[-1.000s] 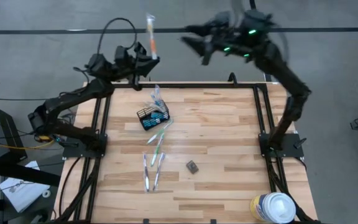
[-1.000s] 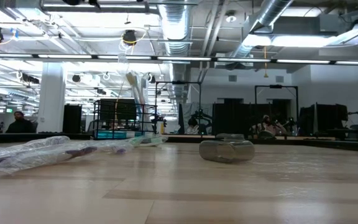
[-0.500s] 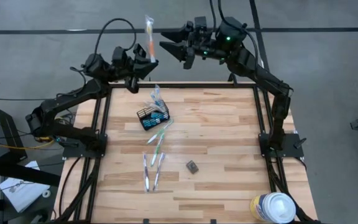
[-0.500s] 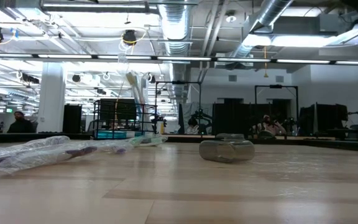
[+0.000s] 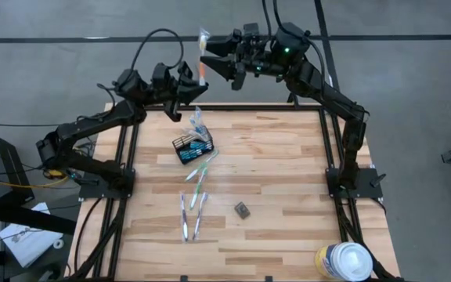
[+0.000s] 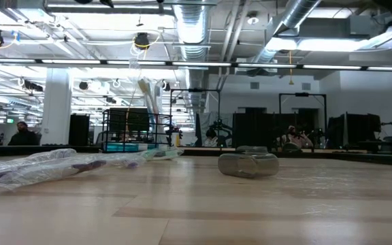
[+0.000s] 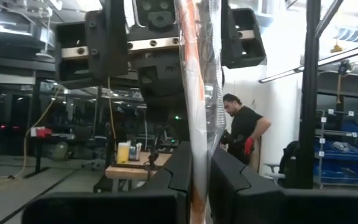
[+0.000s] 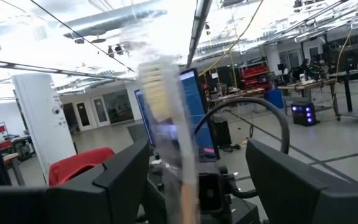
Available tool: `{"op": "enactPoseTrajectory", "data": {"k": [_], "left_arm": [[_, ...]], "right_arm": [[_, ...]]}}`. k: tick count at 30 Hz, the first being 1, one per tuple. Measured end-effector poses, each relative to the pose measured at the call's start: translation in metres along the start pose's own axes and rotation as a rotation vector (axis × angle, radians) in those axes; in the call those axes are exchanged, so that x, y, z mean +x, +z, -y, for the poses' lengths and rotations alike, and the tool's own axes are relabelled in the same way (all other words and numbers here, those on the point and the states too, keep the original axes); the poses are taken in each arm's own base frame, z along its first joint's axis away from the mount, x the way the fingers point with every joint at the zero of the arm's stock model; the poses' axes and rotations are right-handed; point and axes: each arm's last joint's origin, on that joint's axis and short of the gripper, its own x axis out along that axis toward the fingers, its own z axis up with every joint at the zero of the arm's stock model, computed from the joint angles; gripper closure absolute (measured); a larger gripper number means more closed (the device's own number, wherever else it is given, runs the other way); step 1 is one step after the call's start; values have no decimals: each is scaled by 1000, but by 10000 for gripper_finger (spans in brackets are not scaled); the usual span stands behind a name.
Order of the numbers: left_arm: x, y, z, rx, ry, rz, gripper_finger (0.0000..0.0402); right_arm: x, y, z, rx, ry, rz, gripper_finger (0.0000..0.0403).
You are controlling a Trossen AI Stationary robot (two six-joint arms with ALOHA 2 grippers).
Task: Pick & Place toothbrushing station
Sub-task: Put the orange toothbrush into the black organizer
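The left gripper [image 5: 192, 76] is raised beyond the far edge of the wooden table [image 5: 288, 180]. Its fingers [image 7: 178, 171] are clamped on a toothbrush [image 5: 203, 53] sealed in a clear plastic sleeve. The toothbrush has an orange handle and stands roughly upright, with pale bristles at its upper end, as the right wrist view shows [image 8: 157, 87].

The right gripper [image 5: 214, 56] faces the left gripper from slightly higher up. Its jaws stand wide apart, one on each side of the upper part of the wrapped toothbrush. Contact between those jaws and the wrapper cannot be determined.

The caddy [image 5: 192, 146] is a small black wire-mesh rectangular basket. It stands on the table in the far left-centre area, set at a slight angle to the table edges. Blue-and-white items lie inside it, and a clear-wrapped item [image 5: 197, 122] projects upward and away from its far side.

Two slim green-and-white toothbrushes [image 5: 203, 170] lie on the table just beside the caddy's near side. Two more wrapped toothbrushes [image 5: 191, 215] lie side by side nearer the front edge.

A small dark grey block [image 5: 242, 209] rests on the table to the right of the front pair. A large white round canister [image 5: 343, 262] stands at the front right corner.
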Motion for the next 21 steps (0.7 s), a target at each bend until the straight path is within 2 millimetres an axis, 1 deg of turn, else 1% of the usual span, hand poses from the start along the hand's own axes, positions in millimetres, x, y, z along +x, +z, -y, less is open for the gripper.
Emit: {"op": "enactPoseTrajectory", "data": {"k": [4, 9, 12, 18, 21], "left_arm": [[0, 0, 0, 1, -8, -1, 387], [0, 0, 1, -1, -17, -4, 387], [0, 0, 1, -12, -22, -6, 387], [0, 0, 1, -21, -34, -12, 387], [0, 0, 1, -25, -40, -14, 387]], "right_arm": [[0, 0, -1, 1, 4, -1, 154], [0, 0, -1, 4, 3, 0, 184], [0, 0, -2, 4, 27, -8, 215], [0, 0, -2, 26, 37, -12, 292], [0, 0, -2, 26, 37, -11, 320]]}}
